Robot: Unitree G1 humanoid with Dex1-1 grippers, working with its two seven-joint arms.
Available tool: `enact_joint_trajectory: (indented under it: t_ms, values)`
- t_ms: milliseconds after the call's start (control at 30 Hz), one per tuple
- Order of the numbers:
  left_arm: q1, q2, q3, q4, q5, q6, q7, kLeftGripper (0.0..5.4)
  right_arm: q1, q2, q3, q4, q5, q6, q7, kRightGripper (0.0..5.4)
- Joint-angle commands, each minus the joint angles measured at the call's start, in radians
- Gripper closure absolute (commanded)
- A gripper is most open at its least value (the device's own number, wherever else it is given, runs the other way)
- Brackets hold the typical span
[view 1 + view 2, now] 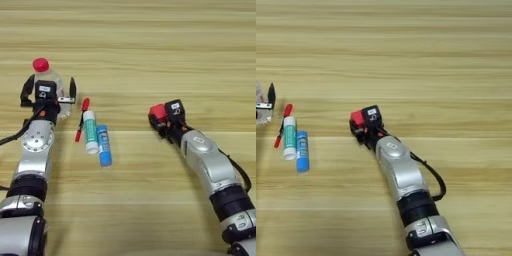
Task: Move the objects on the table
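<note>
While left gripper (48, 92) jaws straddle bottle (46, 75) wide | right gripper (159, 117) seemingly grips red cube (157, 111)

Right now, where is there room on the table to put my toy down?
Bare wood lies all across the far table, and between the blue-and-white glue stick and the right tool. It's crowded around the bottle, pen and green-and-white glue stick.

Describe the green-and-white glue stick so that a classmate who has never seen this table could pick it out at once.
On the wooden table, look right of the left gripper at three things lying together. The green-and-white glue stick is the middle one, between the thin red pen and the blue-and-white glue stick.
</note>
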Motion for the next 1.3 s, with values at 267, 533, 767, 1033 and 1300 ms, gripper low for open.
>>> enact_joint_trajectory:
  t_ms: [267,533,767,1033,1300]
  values:
    - [0.005,-0.001,-0.004,-0.021,0.004,0.006,0.004,0.0,0.038,-0.006,0.029,0.009,-0.007,0.052,0.017,2.75]
    - [0.006,-0.002,-0.004,-0.025,0.005,0.008,0.005,0.0,0.05,-0.01,0.048,-0.032,-0.037,-0.051,0.015,1.94]
    - [0.007,-0.003,-0.004,-0.027,0.005,0.009,0.004,0.0,0.054,-0.012,0.046,-0.051,-0.048,-0.115,0.003,1.1]
    - [0.008,-0.003,-0.005,-0.027,0.005,0.008,0.003,0.0,0.052,-0.006,0.024,-0.063,-0.035,-0.156,-0.017,0.28]
    - [0.006,-0.004,-0.006,-0.024,0.006,0.007,0.003,0.0,0.043,-0.004,-0.015,-0.086,-0.039,-0.231,-0.056,0.02]
